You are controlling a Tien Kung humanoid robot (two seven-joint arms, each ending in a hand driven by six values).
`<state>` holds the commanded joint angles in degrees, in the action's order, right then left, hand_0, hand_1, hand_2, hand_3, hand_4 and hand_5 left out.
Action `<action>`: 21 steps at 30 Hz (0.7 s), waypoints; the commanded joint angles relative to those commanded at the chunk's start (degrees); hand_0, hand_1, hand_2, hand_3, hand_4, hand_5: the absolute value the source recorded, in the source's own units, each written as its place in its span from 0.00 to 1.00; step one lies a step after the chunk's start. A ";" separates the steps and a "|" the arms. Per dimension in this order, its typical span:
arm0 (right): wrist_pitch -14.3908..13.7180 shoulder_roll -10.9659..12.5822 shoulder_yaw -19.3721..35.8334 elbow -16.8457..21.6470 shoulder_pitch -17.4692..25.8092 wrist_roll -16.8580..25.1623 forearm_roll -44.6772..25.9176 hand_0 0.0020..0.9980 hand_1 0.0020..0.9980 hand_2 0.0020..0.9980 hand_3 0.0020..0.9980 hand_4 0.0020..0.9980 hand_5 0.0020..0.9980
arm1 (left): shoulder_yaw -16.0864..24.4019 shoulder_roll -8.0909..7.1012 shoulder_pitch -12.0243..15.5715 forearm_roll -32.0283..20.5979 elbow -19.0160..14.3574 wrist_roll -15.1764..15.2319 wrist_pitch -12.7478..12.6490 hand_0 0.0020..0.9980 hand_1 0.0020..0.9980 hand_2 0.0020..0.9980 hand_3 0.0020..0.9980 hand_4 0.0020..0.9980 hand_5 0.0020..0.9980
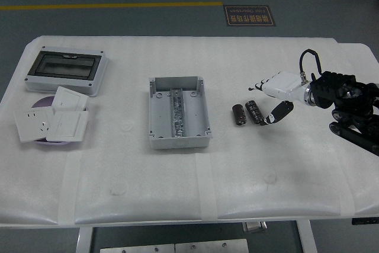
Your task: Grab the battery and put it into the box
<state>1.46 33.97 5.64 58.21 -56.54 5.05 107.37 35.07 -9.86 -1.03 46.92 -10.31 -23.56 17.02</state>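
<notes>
A robot's right hand [273, 96], fingers spread and holding nothing, hovers beside two black batteries [247, 112] at the table's three o'clock, apparently reaching; next it must close on one and carry it to the open grey box [178, 112] at centre.

Two black cylindrical batteries [238, 114] [254, 112] sat on the table. One open grey box [178, 112] was there, and one enclosure with a dark window [66, 69]. Three white wall switch and socket plates [32, 124] [70, 99] [68, 125] lay stacked, over one purple dish [42, 102].
</notes>
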 joint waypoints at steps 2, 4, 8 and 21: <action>0.24 -0.11 0.17 -0.08 0.14 0.02 -0.01 0.71 0.69 0.93 0.98 1.00 0.60 | -0.14 -0.31 -0.13 -0.02 0.00 0.10 -0.12 0.71 0.68 0.51 0.57 0.62 0.15; 0.58 -0.36 0.41 -0.21 0.30 0.08 0.01 0.71 0.69 0.93 0.98 1.00 0.60 | 0.14 -0.55 -0.14 0.50 0.00 -0.01 -0.20 0.71 0.68 0.51 0.57 0.62 0.15; 0.73 -1.20 0.52 -0.57 0.93 0.00 -0.32 0.71 0.69 0.93 0.98 1.00 0.60 | 0.28 -0.69 -0.07 2.92 0.00 -0.15 -0.29 0.71 0.68 0.51 0.57 0.62 0.14; 1.70 -2.83 1.26 -2.35 2.07 0.07 -0.36 0.71 0.69 0.93 0.98 1.00 0.60 | -0.65 0.22 0.61 8.62 0.00 -0.55 -0.29 0.71 0.68 0.51 0.57 0.62 0.15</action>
<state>3.16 31.14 6.90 55.86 -54.47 5.12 107.00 34.42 -9.64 -0.43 55.54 -10.31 -24.10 16.73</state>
